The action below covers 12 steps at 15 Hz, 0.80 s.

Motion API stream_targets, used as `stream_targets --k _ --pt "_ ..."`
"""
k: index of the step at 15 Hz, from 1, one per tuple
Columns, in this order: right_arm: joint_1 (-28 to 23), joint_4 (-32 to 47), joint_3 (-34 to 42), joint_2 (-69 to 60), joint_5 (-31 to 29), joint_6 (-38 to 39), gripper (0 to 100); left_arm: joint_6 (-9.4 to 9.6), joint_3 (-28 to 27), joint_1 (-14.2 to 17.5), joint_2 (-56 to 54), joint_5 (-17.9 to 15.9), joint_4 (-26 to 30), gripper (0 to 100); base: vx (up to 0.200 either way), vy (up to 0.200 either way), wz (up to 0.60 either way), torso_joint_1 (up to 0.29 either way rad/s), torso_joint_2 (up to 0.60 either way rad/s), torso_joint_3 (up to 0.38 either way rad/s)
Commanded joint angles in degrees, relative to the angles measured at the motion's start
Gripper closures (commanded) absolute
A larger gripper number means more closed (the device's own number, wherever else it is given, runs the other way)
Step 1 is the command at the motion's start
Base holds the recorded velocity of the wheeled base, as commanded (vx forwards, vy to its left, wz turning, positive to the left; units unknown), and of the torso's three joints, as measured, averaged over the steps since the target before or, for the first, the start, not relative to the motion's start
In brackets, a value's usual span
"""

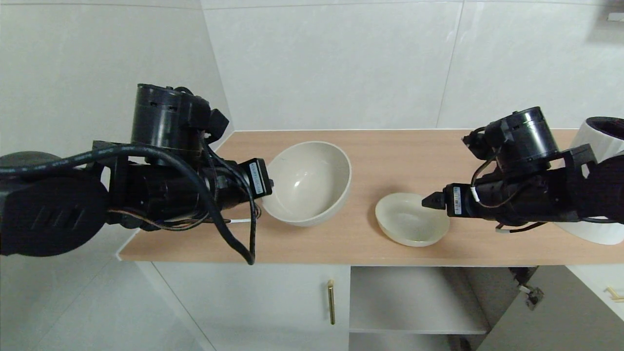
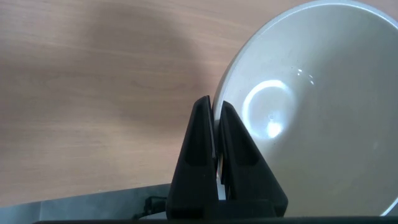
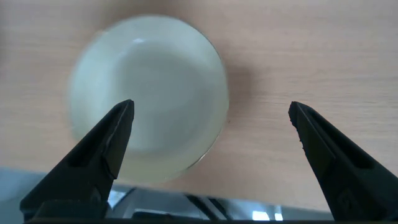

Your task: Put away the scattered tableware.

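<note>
My left arm (image 1: 161, 187) covers the left rim of the big bowl (image 1: 312, 180) from the head camera, and the white pot (image 1: 594, 233) behind my right arm (image 1: 526, 197) runs off the edge.

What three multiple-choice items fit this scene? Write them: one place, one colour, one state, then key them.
1. Where is the small bowl?
A. On the wooden counter, right of the large bowl.
B. Inside the large bowl.
C. On the floor.

2. What colour is the large bowl?
A. Red.
B. Black.
C. Cream.

3. How is the right pincer?
A. Shut on the small bowl.
B. Open.
C. Shut on a spoon.

Key: 1 A, it rests on the counter beside the large bowl; 2 C, its inside is cream; 3 B, its fingers stand wide apart.
</note>
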Motion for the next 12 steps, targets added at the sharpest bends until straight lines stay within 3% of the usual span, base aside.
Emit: stream_targets --k 1,7,8,12 --pt "-0.2 -0.1 -0.2 4.4 -0.1 0.1 0 -0.02 0.1 0.0 -0.9 0.0 -0.1 100 0.0 0.0 0.0 0.0 0.0 0.0" --pt "-1.9 -3.6 -0.2 8.5 -1.9 0.1 0 -0.02 0.1 0.0 -1.0 0.0 -0.1 100 0.0 0.0 0.0 0.0 0.0 0.0" --pt "-1.9 -3.7 -0.3 8.5 -1.7 0.2 100 -0.02 0.1 0.0 -1.0 0.0 -0.1 100 0.0 0.0 0.0 0.0 0.0 0.0" --pt "-1.9 -4.4 -0.3 7.8 -1.5 1.4 100 -0.11 0.2 0.0 -1.2 0.0 0.0 100 0.0 0.0 0.0 0.0 0.0 0.0"
